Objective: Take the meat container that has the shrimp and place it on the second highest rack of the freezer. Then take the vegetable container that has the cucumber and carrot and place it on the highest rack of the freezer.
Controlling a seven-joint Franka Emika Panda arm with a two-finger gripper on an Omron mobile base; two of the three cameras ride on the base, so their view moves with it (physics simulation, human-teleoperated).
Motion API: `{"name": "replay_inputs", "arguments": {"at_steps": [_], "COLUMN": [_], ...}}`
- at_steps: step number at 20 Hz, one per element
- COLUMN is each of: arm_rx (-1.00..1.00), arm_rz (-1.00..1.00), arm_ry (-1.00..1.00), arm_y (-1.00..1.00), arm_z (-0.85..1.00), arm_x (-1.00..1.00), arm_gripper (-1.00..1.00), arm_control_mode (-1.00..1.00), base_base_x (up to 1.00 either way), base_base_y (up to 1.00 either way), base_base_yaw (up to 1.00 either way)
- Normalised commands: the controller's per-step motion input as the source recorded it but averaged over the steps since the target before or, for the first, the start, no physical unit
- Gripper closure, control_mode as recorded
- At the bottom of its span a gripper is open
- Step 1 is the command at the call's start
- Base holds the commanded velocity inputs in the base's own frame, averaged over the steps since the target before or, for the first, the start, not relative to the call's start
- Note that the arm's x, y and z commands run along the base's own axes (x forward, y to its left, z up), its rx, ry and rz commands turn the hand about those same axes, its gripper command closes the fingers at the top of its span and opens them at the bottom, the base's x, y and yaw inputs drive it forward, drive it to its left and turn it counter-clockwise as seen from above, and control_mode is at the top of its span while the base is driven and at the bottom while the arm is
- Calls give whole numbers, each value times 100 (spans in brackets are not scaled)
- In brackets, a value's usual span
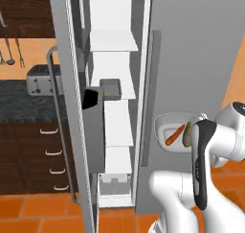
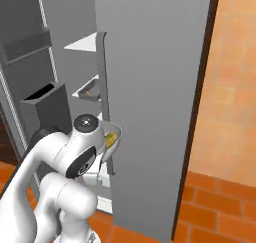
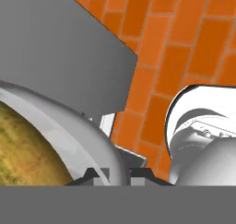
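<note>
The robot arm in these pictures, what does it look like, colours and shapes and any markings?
The arm is built of smooth, rounded, glossy white links with dark grey to black bands at the joints. One joint ends in a round grey cap. The gripper has two small dark fingertips. No cables can be made out, but there are small white markings on the dark joint parts.

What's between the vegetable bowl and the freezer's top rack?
The bowl, gripped at its rim by the end effector, hangs before the closed door. That door's long handle and inner edge stand between it and the highest rack, up-left in the open compartment.
</note>
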Motion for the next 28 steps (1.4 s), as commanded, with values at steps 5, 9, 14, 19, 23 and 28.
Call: {"name": "replay_inputs", "arguments": {"at_steps": [5, 9, 14, 19, 23, 28], "arm_rx": [0, 0, 0, 0, 0, 0], "arm_rz": [0, 0, 0, 0, 0, 0], "arm_ry": [0, 0, 0, 0, 0, 0], "arm_y": [0, 0, 0, 0, 0, 0], "arm_z": [0, 0, 0, 0, 0, 0], "arm_x": [0, 0, 0, 0, 0, 0], "arm_gripper": [100, 100, 100, 100, 100, 100], "arm_control_mode": [100, 100, 100, 100, 100, 100], "base_base_x": [9, 50, 46, 35, 26, 23], "base_base_y": [4, 0, -4, 0, -8, -16], "base_base_yaw": [75, 35, 33, 28, 25, 5]}}
